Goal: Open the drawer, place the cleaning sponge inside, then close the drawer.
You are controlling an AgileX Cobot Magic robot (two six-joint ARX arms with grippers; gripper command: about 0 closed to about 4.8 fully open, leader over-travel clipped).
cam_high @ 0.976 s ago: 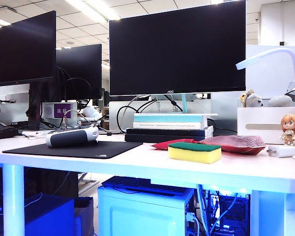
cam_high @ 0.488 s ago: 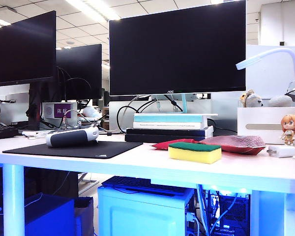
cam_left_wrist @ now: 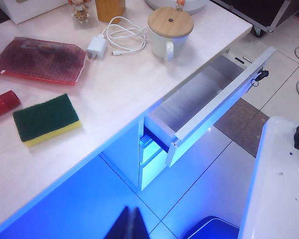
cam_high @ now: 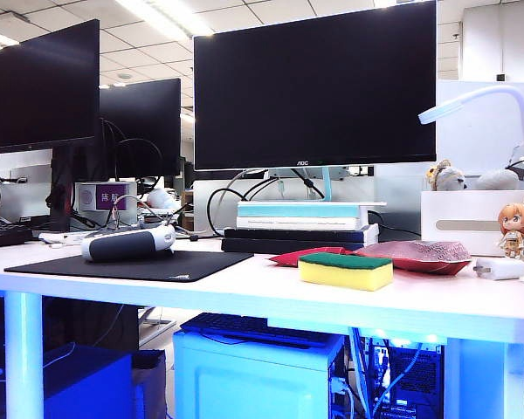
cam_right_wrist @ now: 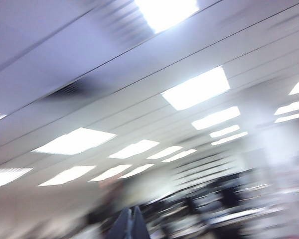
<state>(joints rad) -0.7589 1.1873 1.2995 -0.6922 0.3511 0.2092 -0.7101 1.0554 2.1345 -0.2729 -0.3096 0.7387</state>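
The cleaning sponge (cam_high: 346, 271) (cam_left_wrist: 47, 119) is seen flat on the white bench (cam_left_wrist: 114, 84), green layer up, just beside the red packets (cam_left_wrist: 40, 59), untouched; the drawer (cam_left_wrist: 209, 107) under the bench edge is pulled out and nothing is seen inside it; the left gripper (cam_left_wrist: 131, 224) is held off the bench above the floor, well apart from the sponge, its jaws closed together; the right gripper (cam_right_wrist: 131, 224) is tipped up toward the ceiling lights (cam_right_wrist: 197, 89) in a blurred view, jaws closed, nothing held.
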